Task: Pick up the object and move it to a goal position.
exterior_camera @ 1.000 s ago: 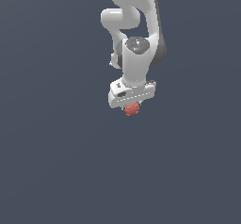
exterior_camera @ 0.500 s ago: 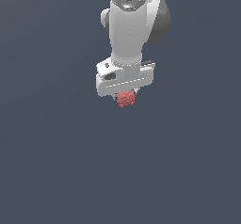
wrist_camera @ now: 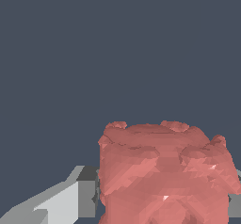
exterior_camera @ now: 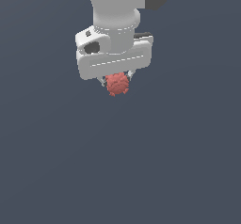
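Note:
The object (exterior_camera: 116,84) is a small red bumpy lump, hanging just under the white hand of the arm in the exterior view. My gripper (exterior_camera: 116,80) is shut on it, with only the finger tips showing on either side of the lump. The wrist view is filled low down by the same red object (wrist_camera: 162,171), with a grey finger (wrist_camera: 82,195) pressed against one side. The lump is held in the air above the plain dark grey floor.
Around the arm (exterior_camera: 117,11) there is only flat dark grey ground (exterior_camera: 120,171). No goal marker or other object shows in either view.
The hand with the red lump has moved toward the camera and a little to the exterior view's left, looming larger. The grip on the lump is unchanged.

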Controlling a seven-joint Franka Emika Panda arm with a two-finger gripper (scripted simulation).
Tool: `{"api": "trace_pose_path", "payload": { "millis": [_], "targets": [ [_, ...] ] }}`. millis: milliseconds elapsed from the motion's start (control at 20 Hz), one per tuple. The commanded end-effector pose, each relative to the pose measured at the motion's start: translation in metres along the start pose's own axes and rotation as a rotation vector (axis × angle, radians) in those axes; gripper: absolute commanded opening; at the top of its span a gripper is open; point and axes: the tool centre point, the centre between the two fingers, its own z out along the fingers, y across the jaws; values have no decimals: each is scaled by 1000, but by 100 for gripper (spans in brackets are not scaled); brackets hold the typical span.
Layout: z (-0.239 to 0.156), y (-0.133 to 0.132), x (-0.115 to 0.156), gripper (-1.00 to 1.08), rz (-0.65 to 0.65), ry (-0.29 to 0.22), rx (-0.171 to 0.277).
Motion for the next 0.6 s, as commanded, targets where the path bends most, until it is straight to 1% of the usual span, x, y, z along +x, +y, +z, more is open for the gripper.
{"api": "trace_pose_path", "payload": {
  "millis": [0, 550],
  "targets": [
    [-20, 8, 3, -100, 0, -2, 0],
    [-88, 35, 16, -100, 0, -2, -1]
  ]
}}
